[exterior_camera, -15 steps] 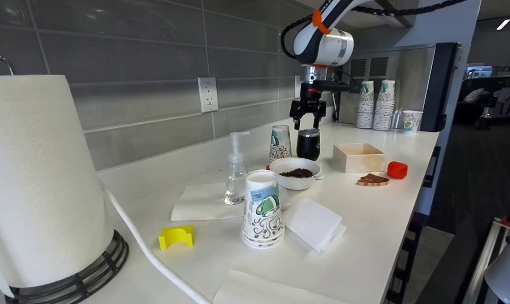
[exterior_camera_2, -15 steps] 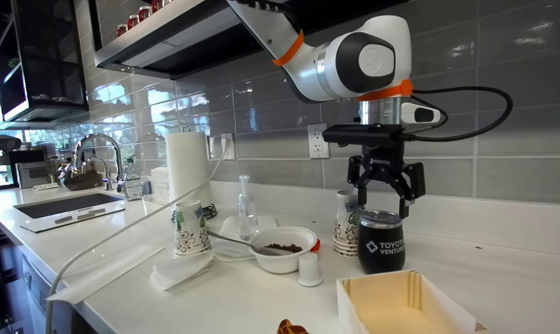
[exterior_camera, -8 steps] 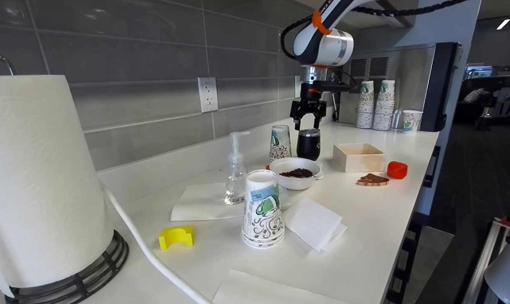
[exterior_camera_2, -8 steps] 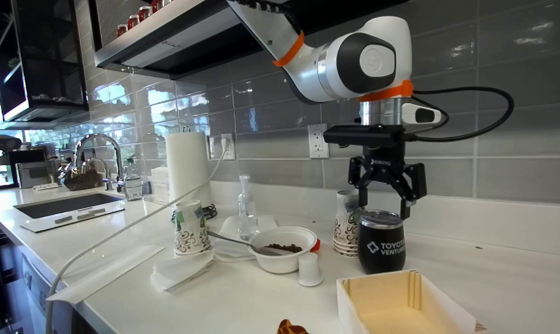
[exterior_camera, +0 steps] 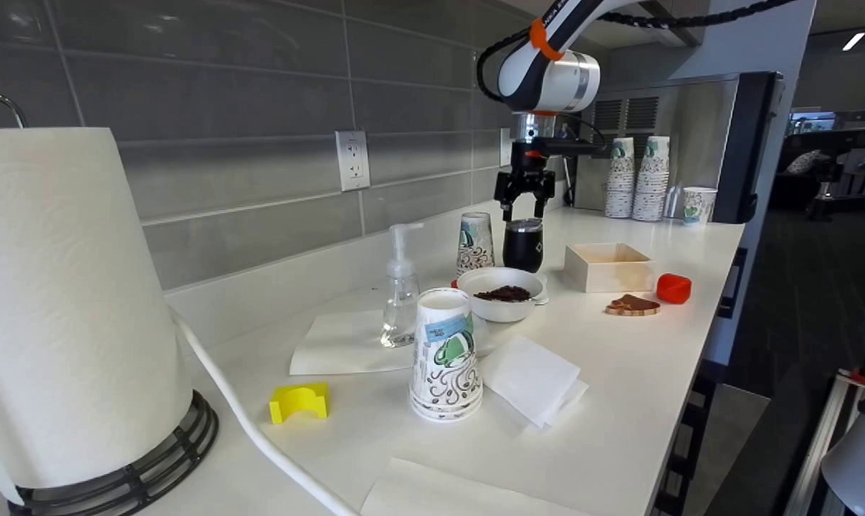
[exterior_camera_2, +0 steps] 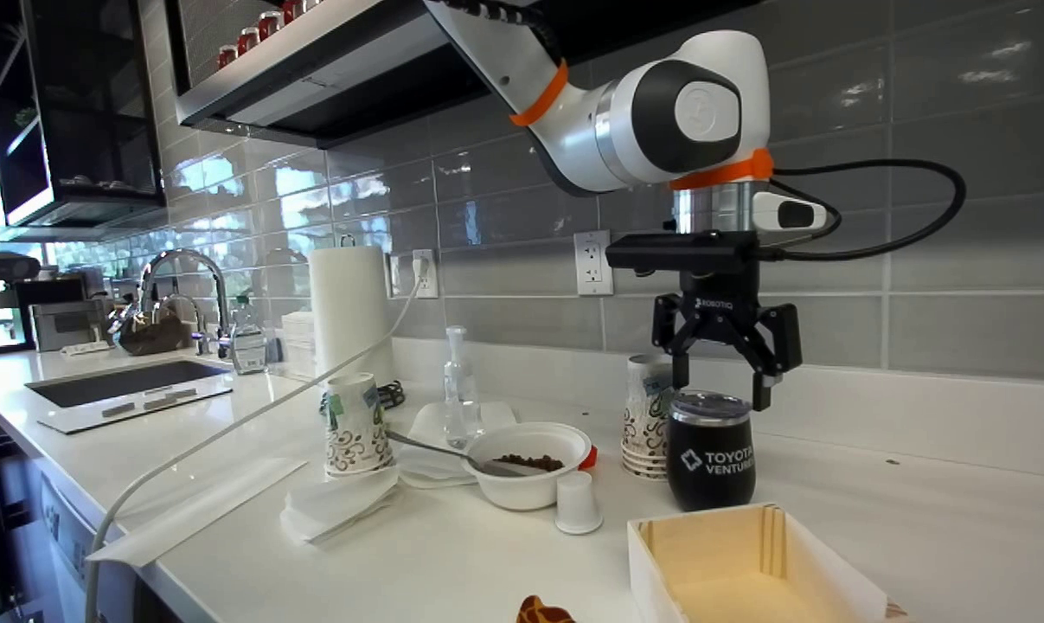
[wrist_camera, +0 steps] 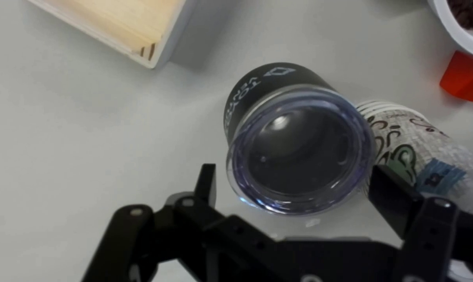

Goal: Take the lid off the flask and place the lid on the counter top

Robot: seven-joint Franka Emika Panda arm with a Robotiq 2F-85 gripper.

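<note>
The flask (exterior_camera_2: 710, 469) stands upright on the bench (exterior_camera_2: 911, 506), lid (exterior_camera_2: 708, 403) seated on top. The end effector (exterior_camera_2: 720, 392) is above the flask, jaws spread apart; contact with the lid cannot be determined. As viewed, a stack of paper cups (exterior_camera_2: 645, 437) stands just left of the flask. Farther left of the flask: a small white container (exterior_camera_2: 577, 502), then a white bowl (exterior_camera_2: 515, 493). A wooden box (exterior_camera_2: 719, 552) sits on the flask's camera side.

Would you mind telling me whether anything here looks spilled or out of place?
One dark speck on the counter top, right of the flask in an exterior view, stands out against plain white; perhaps a crumb.
</note>
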